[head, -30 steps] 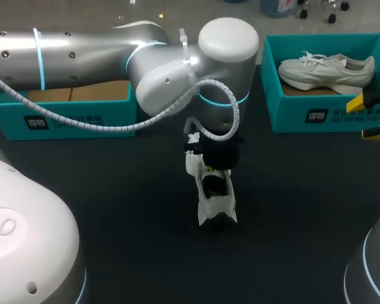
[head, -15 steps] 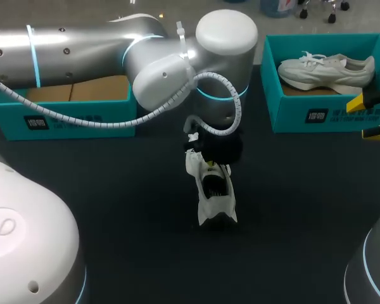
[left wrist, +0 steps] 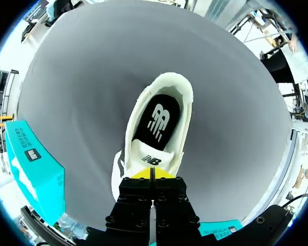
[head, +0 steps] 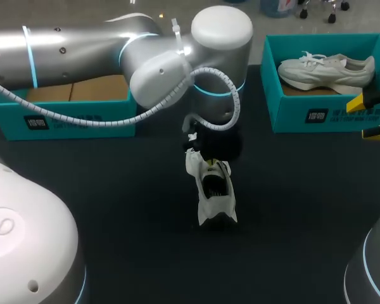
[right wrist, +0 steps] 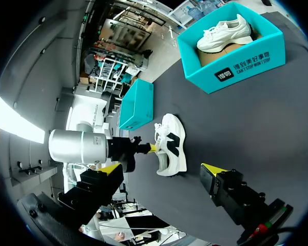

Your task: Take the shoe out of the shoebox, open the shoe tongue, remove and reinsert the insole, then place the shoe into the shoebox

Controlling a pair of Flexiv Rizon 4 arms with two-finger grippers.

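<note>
Left wrist view gives you the clearest read: your left gripper has its yellow-tipped fingers drawn almost together, and they appear to pinch the top edge of the white padded tongue of the white low-top sneaker. That sneaker stands on its sole on the black table. It sits between the left-hand teal cardboard shoebox, which shows only brown card inside and looks like the one it belongs to, and the right-hand teal cardboard shoebox, which holds a second white sneaker. It is well apart from both. You are at the tongue-opening step, with the insole work not yet begun. Draw the tongue toward the toe and slightly upward, slowly, so the mouth widens over the black printed insole. Take care not to lift the sole off the table or tip the shoe onto its side. If the shoe starts to drag along with the pull, ease off rather than tugging harder. Your right gripper stands wide open with nothing in it, beside the right-hand box and well apart from the shoe. Bringing it in to steady the heel would make the pull cleaner and put it within reach of the insole.
</note>
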